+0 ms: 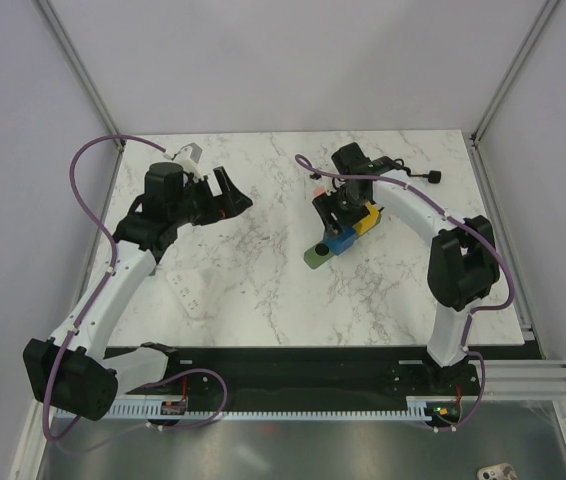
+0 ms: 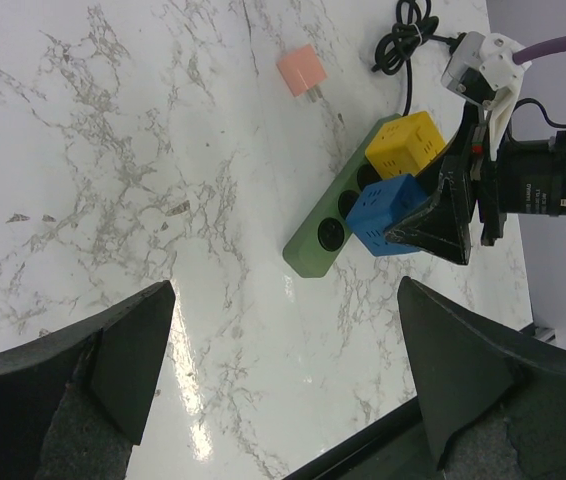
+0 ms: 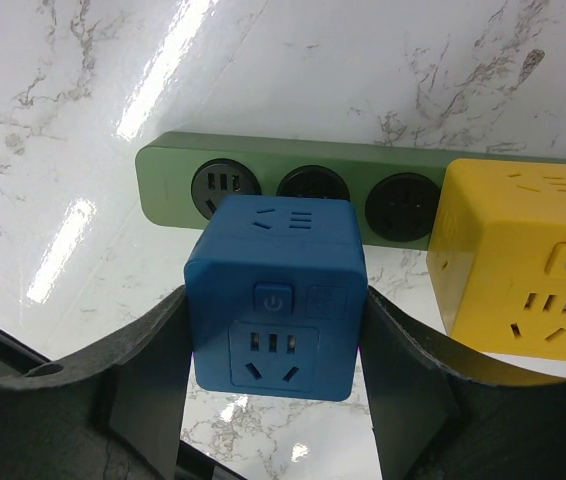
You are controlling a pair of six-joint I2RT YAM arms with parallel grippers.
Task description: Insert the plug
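Marble tabletop (image 1: 263, 290) is carrying a green power strip (image 3: 263, 165), w/ R gripper (image 1: 341, 222) clamping the blue cube plug (image 3: 278, 290) by its flat sides over the free sockets (prob. light, rigid, slick plastic, needing a square grip) while L gripper (image 2: 288, 350) is hanging open, well apart.

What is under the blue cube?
The green power strip lies beneath the blue cube; three round sockets show past its edge. The cube covers the strip directly below, so its prongs and any socket there cannot be seen.
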